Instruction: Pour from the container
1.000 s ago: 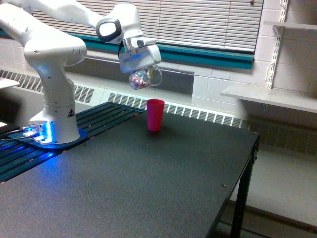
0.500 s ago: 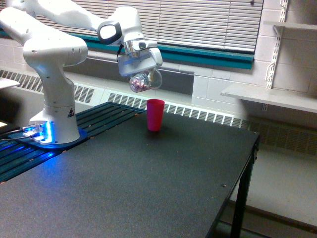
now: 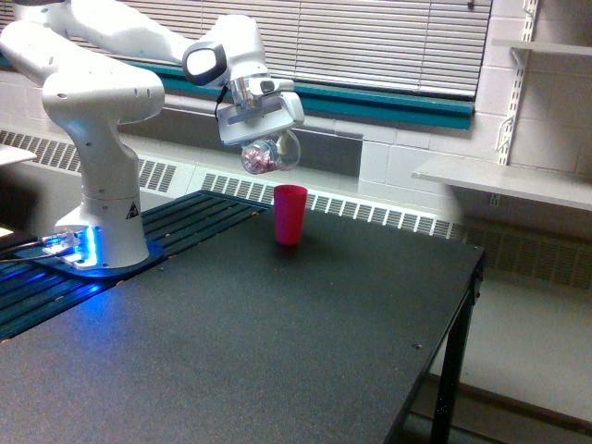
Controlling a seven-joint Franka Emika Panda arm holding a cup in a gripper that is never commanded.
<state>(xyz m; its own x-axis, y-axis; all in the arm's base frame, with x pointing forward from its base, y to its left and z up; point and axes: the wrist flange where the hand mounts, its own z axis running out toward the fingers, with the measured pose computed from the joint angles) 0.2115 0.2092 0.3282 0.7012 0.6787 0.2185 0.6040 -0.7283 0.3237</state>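
One clear container (image 3: 271, 154) hangs in the air, clamped directly under the pincer (image 3: 264, 139) and tipped well over on its side. Small pinkish pieces show through its wall, gathered toward the exterior view's left end; how many there are is too small to count. The pincer is closed on the container, its pale block sitting just above it at the end of the single white arm (image 3: 102, 74).

Below the pincer and slightly toward the exterior view's right stands one bright pink tumbler (image 3: 289, 214), upright on the dark worktop (image 3: 277, 342), apart from the container with a clear gap of air between them. Further below and toward the exterior view's left is the arm's base (image 3: 102, 242), lit blue at its foot.
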